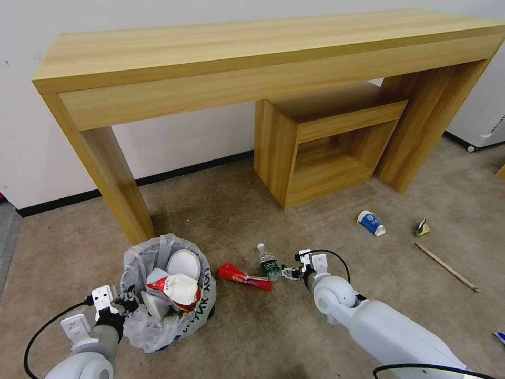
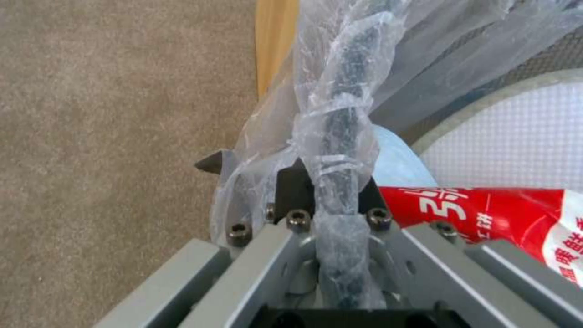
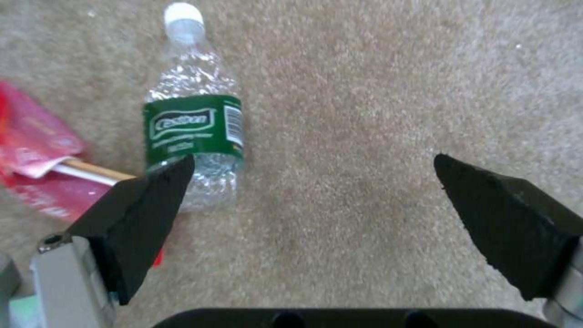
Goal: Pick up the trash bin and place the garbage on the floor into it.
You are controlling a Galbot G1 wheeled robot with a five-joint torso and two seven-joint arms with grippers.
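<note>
The left hand (image 1: 124, 305) at lower left clamps the bagged rim of the trash bin (image 1: 167, 290), which holds slippers and a red wrapper. The right hand (image 1: 286, 272), lower centre, hangs spread open just beside the small bottle (image 1: 269, 263) lying on the floor (image 1: 221, 210).

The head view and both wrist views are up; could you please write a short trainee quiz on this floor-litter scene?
1. True or false: the left gripper is shut on the bag-lined rim of the small round black trash bin.
2. What lies nearest the open right gripper? A) clear plastic bottle with green label B) blue-white paper cup C) wooden stick
3. What touches the bottle's side?

Key: 1 true; 2 A; 3 the red wrapper.
</note>
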